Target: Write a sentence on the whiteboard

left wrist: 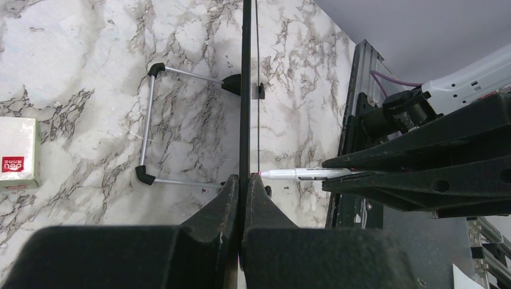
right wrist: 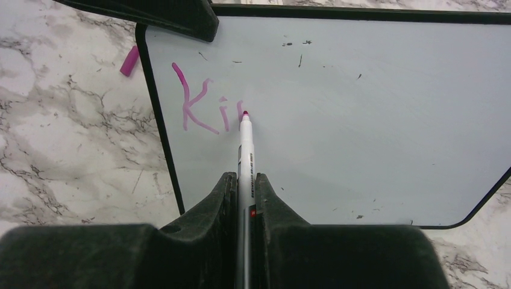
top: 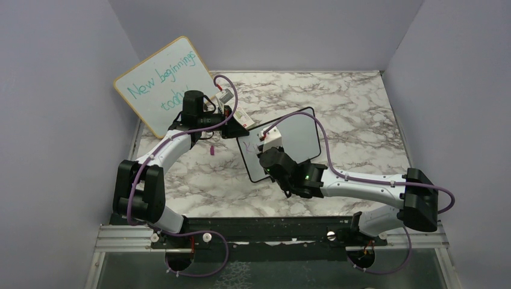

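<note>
Showing the sentence (right wrist: 191,110) legibly, "Ki" on the whiteboard (right wrist: 361,120): right wrist only.

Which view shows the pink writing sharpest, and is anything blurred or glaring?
Right wrist: pink sentence and marker tip crisp on the whiteboard, no glare; right gripper near the lens soft. Top external: writing too small to read. Left wrist: whiteboard seen edge-on.

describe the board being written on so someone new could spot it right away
On the marble table, look near the middle. The whiteboard there has a thin black frame and rounded corners. Unlike the bigger wood-framed board at the back left with teal writing, it bears only a few pink letters.
</note>
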`<action>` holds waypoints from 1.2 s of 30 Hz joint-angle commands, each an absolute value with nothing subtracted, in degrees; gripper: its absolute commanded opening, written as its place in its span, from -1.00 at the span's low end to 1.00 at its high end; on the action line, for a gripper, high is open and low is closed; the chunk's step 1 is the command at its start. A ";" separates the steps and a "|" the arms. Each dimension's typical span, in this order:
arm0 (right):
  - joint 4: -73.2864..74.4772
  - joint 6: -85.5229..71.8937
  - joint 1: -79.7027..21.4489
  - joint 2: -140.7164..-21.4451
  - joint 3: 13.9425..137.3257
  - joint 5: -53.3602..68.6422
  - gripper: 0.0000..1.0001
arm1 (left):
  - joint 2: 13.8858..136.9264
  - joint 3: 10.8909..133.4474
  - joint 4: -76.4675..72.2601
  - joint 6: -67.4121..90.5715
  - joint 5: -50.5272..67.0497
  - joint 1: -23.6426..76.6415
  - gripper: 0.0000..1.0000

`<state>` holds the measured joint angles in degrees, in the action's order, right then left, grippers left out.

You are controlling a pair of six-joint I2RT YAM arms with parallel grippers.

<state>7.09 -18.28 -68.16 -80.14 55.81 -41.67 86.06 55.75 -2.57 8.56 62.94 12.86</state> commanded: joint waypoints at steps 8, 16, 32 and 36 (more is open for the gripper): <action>4.76 -17.57 -67.24 -79.67 56.21 -46.23 -0.99 | 87.28 55.81 -0.09 8.09 64.27 13.01 -1.00; 8.45 -20.04 -67.07 -78.22 55.20 -46.28 -0.99 | 87.28 55.81 -0.09 8.00 64.27 13.01 -1.00; 12.82 -22.75 -67.06 -79.46 54.72 -41.95 -1.00 | 87.28 55.81 -0.09 8.00 64.02 13.01 -1.00; 12.97 -22.77 -67.06 -79.39 54.68 -41.63 -0.99 | 87.28 55.81 -0.09 8.09 64.02 13.01 -1.00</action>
